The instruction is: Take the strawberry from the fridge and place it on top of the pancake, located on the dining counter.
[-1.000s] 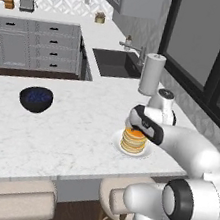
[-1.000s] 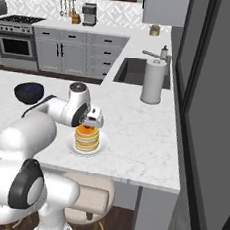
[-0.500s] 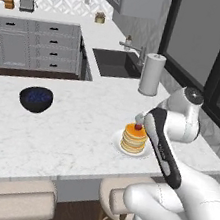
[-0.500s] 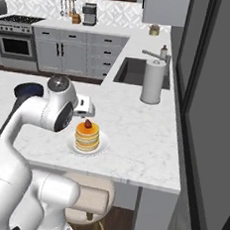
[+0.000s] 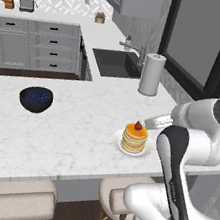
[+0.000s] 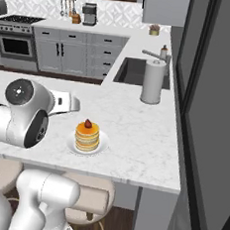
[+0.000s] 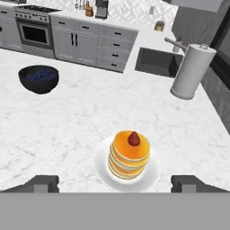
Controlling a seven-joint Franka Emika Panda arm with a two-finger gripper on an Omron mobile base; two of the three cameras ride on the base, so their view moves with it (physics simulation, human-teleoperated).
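Gripper [image 7: 115, 184] fingertips stand wide apart at the hand view's bottom edge, holding nothing. Between and just above them, at centre frame, the strawberry [image 7: 133, 139] sits upright atop the pancake [image 7: 129, 155] stack on the dining counter [image 7: 76, 117]; I judge only withdrawal remains.

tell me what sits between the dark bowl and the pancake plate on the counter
Nothing: in the hand view, bare white counter runs from the bowl to the plate.

The arm is folded back with the gripper [image 7: 115, 183] held empty, its fingertips [image 7: 42, 183] spread wide apart and angled downward.
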